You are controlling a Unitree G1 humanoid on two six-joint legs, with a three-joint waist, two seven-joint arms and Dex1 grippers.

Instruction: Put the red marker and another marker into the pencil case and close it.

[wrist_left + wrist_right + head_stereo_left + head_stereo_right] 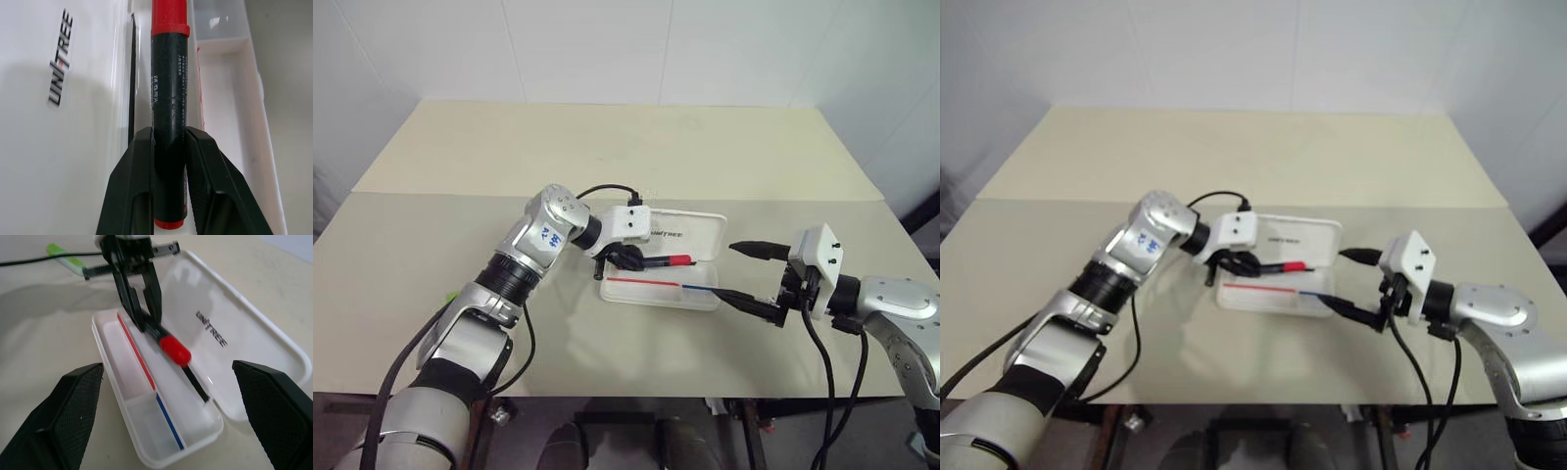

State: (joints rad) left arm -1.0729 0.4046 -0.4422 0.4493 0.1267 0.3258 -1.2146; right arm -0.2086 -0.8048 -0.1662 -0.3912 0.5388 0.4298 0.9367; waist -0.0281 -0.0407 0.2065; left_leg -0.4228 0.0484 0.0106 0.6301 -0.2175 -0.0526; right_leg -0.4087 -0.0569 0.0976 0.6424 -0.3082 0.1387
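Beige tabletop carries the open white pencil case. Green marker lies past it, half hidden by a cable. Right gripper fingers gape wide at the case's end; left gripper fingers pinch the red marker over the tray.

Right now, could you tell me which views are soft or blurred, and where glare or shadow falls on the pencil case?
Left wrist view: the black fingers are soft, the red marker sharper. Right wrist view: its own fingers are fairly sharp in the foreground; glare marks the pencil case lid, and the left gripper is blurred. Left eye view: a soft shadow lies on the table beside the case.
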